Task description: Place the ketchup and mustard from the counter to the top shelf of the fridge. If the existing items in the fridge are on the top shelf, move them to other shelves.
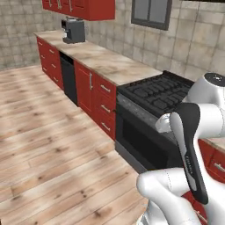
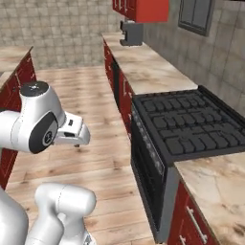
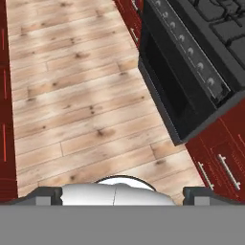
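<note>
My gripper (image 3: 123, 194) is open and holds nothing. Its two dark fingertips (image 3: 48, 195) stand far apart, pointing down at the wooden floor (image 3: 81, 95) in front of the oven. The white hand (image 2: 72, 130) hangs above the floor, left of the stove. The beige marbled counter (image 1: 110, 63) runs along the wall over red cabinet fronts, and another stretch of counter (image 2: 215, 186) lies right of the stove. No bottle stands on the parts of the counter that I see. The ketchup, the mustard, the fridge, its top shelf and the existing items are out of view.
A black stove (image 2: 191, 122) with its oven front (image 3: 177, 91) sits between the counter stretches. A grey coffee machine (image 1: 74, 30) stands at the counter's far end. A dark dishwasher front (image 1: 68, 77) breaks the red cabinets (image 1: 94, 90). More red cabinets (image 2: 19, 81) flank the left.
</note>
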You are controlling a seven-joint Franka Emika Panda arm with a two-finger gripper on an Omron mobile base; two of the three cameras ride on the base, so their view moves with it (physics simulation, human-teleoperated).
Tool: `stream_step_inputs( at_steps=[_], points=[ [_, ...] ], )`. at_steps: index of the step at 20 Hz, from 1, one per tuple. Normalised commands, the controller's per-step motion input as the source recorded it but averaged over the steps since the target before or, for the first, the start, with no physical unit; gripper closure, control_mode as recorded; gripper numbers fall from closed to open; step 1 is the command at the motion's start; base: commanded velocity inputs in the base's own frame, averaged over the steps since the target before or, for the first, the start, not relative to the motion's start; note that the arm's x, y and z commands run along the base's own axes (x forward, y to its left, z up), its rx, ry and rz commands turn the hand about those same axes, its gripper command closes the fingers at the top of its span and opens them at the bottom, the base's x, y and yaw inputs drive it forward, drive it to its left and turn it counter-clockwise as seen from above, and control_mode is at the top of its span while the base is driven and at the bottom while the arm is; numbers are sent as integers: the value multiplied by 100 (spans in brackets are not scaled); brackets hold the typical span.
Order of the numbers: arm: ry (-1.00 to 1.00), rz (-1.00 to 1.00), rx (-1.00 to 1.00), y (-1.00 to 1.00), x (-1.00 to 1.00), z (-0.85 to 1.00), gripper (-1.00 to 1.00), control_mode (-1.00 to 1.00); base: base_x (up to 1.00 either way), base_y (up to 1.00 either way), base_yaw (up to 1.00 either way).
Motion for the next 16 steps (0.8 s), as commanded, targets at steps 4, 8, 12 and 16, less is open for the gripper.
stream_step_inputs(
  at_steps=[4, 8, 12, 16],
  points=[
    [0, 0, 0, 0, 0, 0, -100, 100, 100, 0, 36],
    [0, 0, 0, 0, 0, 0, -100, 100, 100, 0, 30],
    [0, 0, 0, 0, 0, 0, -100, 100, 100, 0, 55],
    [0, 0, 0, 0, 0, 0, -100, 100, 98, -2, 84]
  ],
)
